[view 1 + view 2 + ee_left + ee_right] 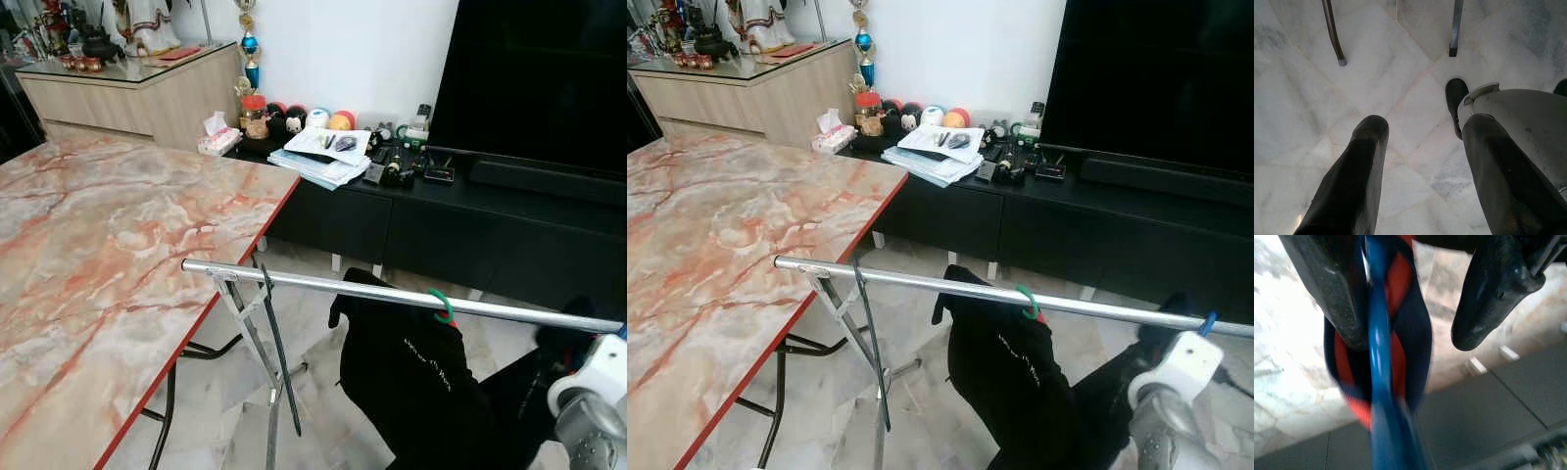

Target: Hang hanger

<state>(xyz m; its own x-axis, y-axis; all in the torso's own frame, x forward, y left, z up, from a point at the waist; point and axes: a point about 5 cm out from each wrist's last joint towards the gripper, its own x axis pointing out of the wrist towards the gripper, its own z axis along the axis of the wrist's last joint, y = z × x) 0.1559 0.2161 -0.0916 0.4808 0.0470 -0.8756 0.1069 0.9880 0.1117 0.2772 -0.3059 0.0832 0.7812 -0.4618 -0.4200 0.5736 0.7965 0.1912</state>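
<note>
Right tool (1415,298), fingers spread, has the blue plastic hanger (1382,382) against one finger, beside the silver metal rail (392,292).

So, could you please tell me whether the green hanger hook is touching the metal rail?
Touching. The left eye view shows the green hanger hook looped over the metal rail, with the black garment hanging beneath it.

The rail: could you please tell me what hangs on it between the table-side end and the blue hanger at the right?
In the left eye view, one green hanger hook carrying a black garment sits on the rail; the rest is bare up to the blue hanger, except for a thin dark strip near the table-side end.
</note>
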